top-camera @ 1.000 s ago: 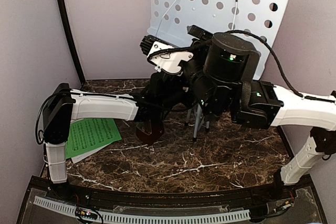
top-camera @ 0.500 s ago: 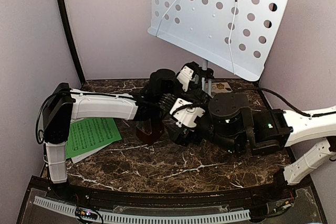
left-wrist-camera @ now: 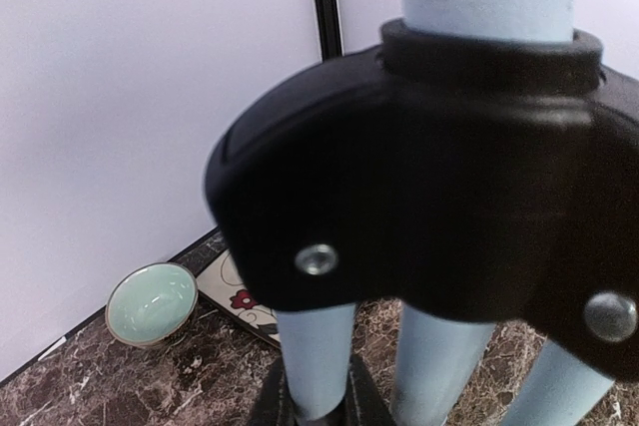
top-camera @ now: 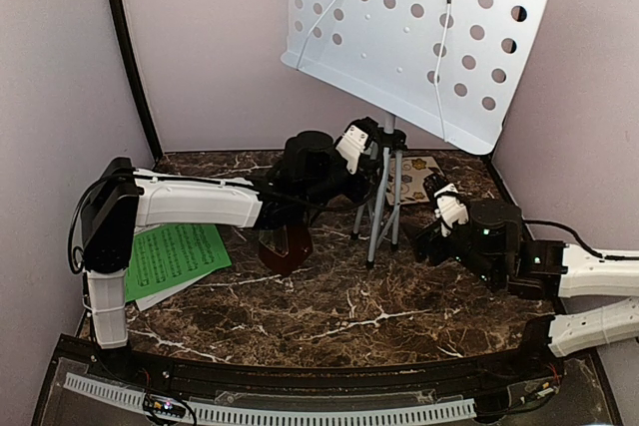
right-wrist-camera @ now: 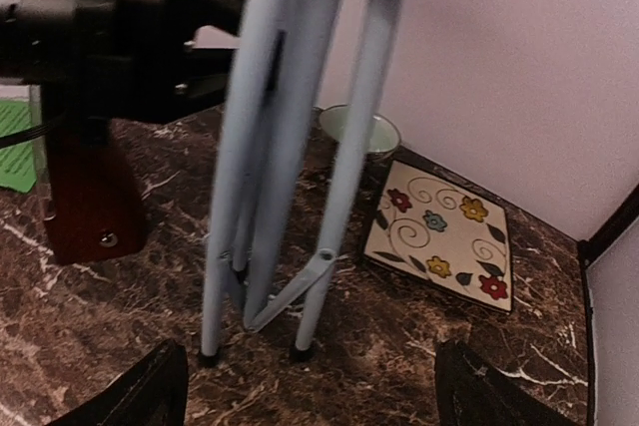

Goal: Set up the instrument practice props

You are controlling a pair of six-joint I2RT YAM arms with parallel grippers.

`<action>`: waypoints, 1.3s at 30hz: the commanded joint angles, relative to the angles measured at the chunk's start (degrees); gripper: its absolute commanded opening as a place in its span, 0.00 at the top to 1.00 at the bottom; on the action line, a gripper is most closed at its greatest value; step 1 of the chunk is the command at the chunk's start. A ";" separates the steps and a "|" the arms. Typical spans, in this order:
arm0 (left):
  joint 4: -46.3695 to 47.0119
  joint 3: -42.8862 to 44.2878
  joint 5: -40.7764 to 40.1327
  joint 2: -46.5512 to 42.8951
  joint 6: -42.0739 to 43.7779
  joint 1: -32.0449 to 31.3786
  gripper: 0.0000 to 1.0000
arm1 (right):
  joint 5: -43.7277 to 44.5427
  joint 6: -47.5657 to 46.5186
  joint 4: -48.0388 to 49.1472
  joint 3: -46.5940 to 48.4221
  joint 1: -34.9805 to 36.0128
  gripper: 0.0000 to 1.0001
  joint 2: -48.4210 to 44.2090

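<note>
The music stand (top-camera: 419, 47) stands mid-counter (top-camera: 329, 316), toward the far side. The left tool (top-camera: 374, 147) is clamped on it just below where the legs join. The right tool (top-camera: 431, 221), jaws apart and empty, sits just right of those legs.

My workplace: a robot test booth
Plain pale walls (top-camera: 210, 47) and a black corner post (top-camera: 127, 47) box in my marble-look table (top-camera: 329, 316)

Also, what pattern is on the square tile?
The tile is cream with dark swirls and coloured flowers; right wrist view shows it best.
</note>
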 commanded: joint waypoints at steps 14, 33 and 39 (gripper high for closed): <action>-3.93 -0.66 -0.23 -0.31 0.88 0.93 1.00 | -1.48 1.04 16.17 4.23 -14.92 0.15 11.39; -4.60 -0.23 -0.54 -0.48 1.02 0.99 1.00 | -1.48 1.04 17.57 10.07 -15.32 0.15 19.89; -4.65 -0.34 -0.72 -0.50 1.25 0.99 1.00 | -1.48 1.04 18.07 12.01 -15.32 0.15 22.35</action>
